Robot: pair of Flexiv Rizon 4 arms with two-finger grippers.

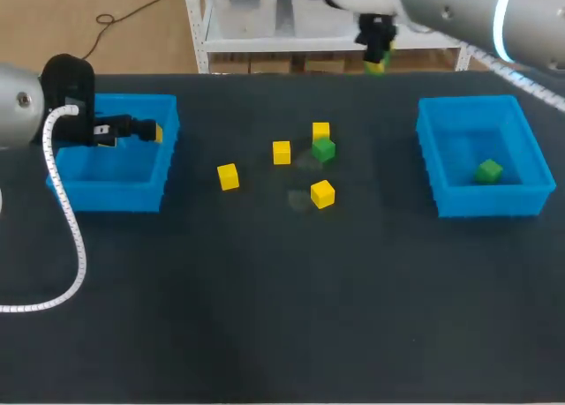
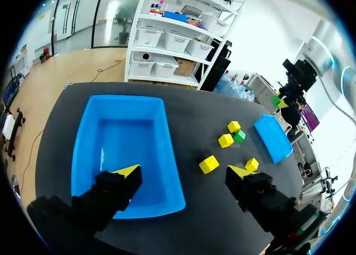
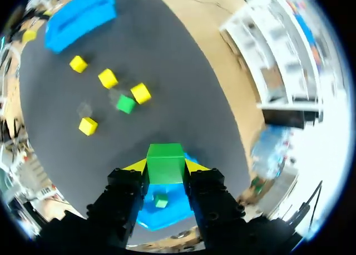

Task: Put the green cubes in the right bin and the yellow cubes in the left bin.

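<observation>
Our right gripper is clamped on a small green cube, one finger on each side. In the head view it sits high, at the top of the frame right of centre. Its wrist camera shows the right blue plastic bin under the fingers, with a second green cube lying in it directly below the held one. Main risk as we read it is height. Released from up here, the cube could bounce off the bin floor or off the cube inside and hop over the wall onto the black table. The fingers hide most of the bin, so we can't confirm we're centred, and an offset could land it on the rim. We'd lower first. Our left gripper hangs over the left blue plastic bin at the frame's left, fingers spread wide with nothing between them. What shows of that bin looks empty. Mid-frame on the table are a loose green cube and four yellow ones. Second risk: the loose green cube is touching or just beside the rearmost yellow cube, and we can't tell which. Fingers closing there may shove the yellow one or catch both, and the wrong colour ends up in the right bin. The centre yellow cube, leftmost yellow cube and nearest yellow cube stand apart and look like easy picks. Third risk: both arms working that cluster at once could collide.
</observation>
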